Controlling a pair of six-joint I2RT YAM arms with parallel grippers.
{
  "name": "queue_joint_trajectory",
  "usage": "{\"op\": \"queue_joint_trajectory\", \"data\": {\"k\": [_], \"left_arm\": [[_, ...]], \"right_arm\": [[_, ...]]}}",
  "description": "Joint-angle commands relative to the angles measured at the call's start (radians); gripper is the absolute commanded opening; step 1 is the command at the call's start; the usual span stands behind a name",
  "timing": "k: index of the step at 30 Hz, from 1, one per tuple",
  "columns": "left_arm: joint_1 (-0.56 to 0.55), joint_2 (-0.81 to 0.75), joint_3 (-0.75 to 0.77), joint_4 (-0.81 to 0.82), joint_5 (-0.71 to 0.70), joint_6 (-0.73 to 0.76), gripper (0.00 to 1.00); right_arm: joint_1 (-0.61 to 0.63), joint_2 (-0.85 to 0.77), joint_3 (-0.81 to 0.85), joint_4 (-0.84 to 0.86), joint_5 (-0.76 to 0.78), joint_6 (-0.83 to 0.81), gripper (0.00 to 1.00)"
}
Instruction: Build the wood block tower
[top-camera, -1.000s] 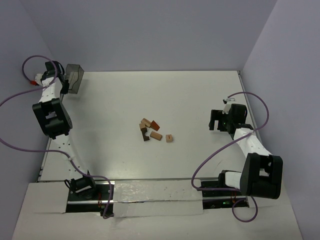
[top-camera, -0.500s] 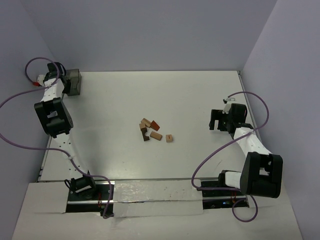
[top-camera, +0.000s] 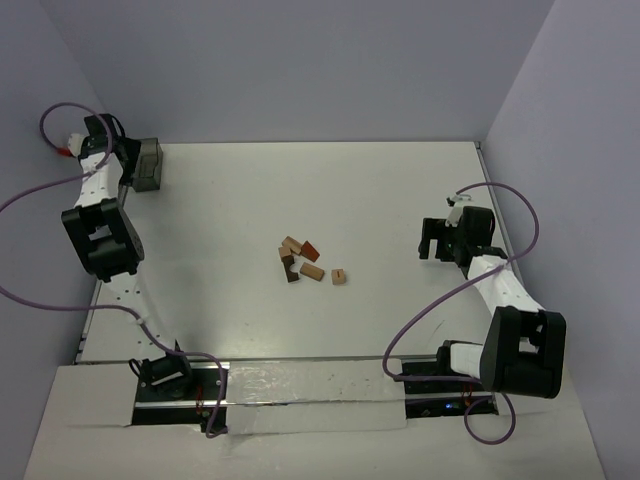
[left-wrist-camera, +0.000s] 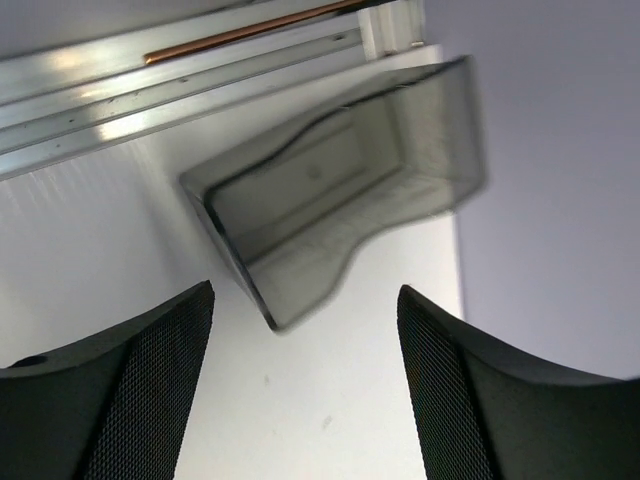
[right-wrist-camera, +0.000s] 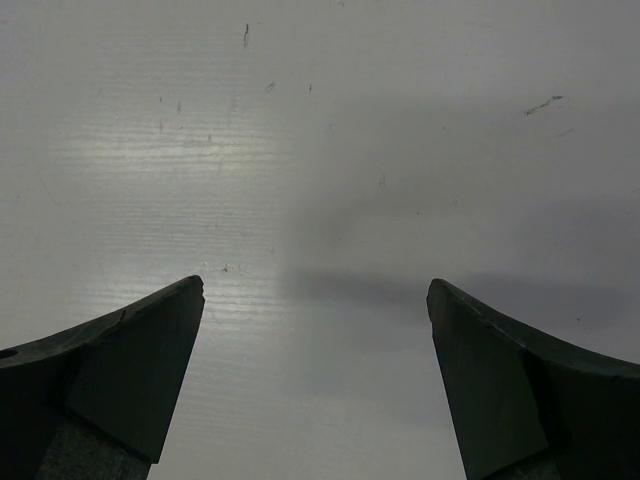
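Note:
Several small wooden blocks lie loose in a cluster at the middle of the table: a tan block (top-camera: 292, 243), a reddish wedge (top-camera: 311, 250), a dark brown piece (top-camera: 288, 266), a tan cuboid (top-camera: 313, 271) and a small tan cube (top-camera: 339, 276). None is stacked. My left gripper (top-camera: 130, 165) (left-wrist-camera: 305, 292) is at the far left corner, open, with nothing between its fingers. My right gripper (top-camera: 432, 243) (right-wrist-camera: 315, 287) hovers open over bare table at the right, well clear of the blocks.
A grey translucent container (top-camera: 150, 165) (left-wrist-camera: 340, 200) rests on the table just ahead of the left fingers, apart from them, beside an aluminium edge rail (left-wrist-camera: 150, 90). Purple cables loop from both arms. Walls close the table at the back and sides.
The left gripper brought the grey container down onto the table at the far left corner, then opened and let it go. The right arm and the blocks have not moved.

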Motion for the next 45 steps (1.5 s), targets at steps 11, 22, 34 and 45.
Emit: {"op": "queue_joint_trajectory", "data": {"k": [11, 22, 34, 45], "left_arm": [[-0.064, -0.639, -0.453, 0.259, 0.638, 0.830, 0.82], [-0.445, -0.689, -0.642, -0.125, 0.678, 1.549, 0.86], [-0.693, -0.450, -0.488, -0.273, 0.704, 1.731, 0.70], [-0.788, -0.461, -0.664, -0.140, 0.629, 1.833, 0.65]], "right_arm": [[-0.005, -0.118, 0.042, -0.006, -0.081, -0.039, 1.00], [-0.004, -0.077, 0.094, -0.145, -0.247, -0.172, 1.00], [-0.003, -0.039, 0.109, -0.198, -0.266, -0.210, 1.00], [0.002, -0.024, 0.105, -0.217, -0.297, -0.256, 1.00]]}}
